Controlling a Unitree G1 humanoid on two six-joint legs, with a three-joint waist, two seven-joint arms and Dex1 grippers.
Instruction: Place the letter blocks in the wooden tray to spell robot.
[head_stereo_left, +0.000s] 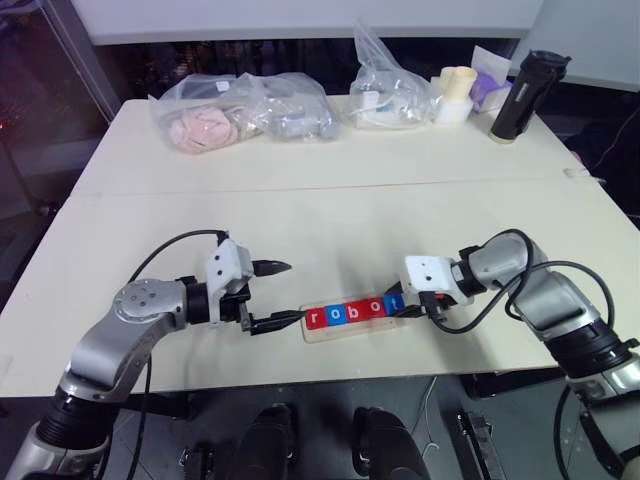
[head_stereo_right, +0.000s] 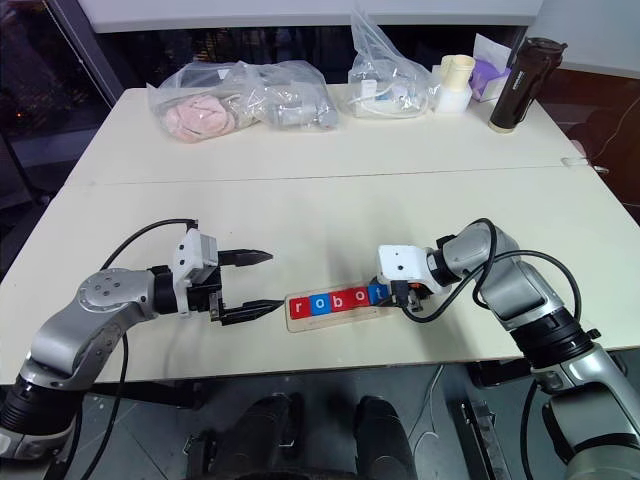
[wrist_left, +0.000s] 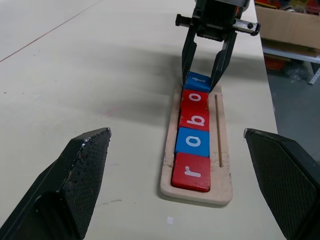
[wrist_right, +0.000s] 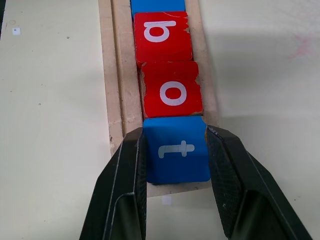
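The wooden tray (wrist_left: 220, 150) lies near the table's front edge. In it five letter blocks sit in a row reading r (wrist_left: 191, 171), o (wrist_left: 193, 141), b (wrist_left: 196, 119), o (wrist_left: 195, 98), t (wrist_right: 176, 148). The r, b and second o are red. The first o and the t are blue. My right gripper (wrist_right: 175, 135) is shut on the blue t block at the tray's right end, one finger on each side. My left gripper (head_stereo_left: 290, 291) stands open just off the tray's left end, with nothing between its fingers.
Clear plastic bags (head_stereo_left: 240, 110) of items lie along the far side of the table. Beside them stand a cream cup (head_stereo_left: 455, 92) and a black bottle (head_stereo_left: 522, 95). A seam (head_stereo_left: 300, 186) crosses the table's middle. A cardboard box (wrist_left: 287, 27) sits beyond the table's edge.
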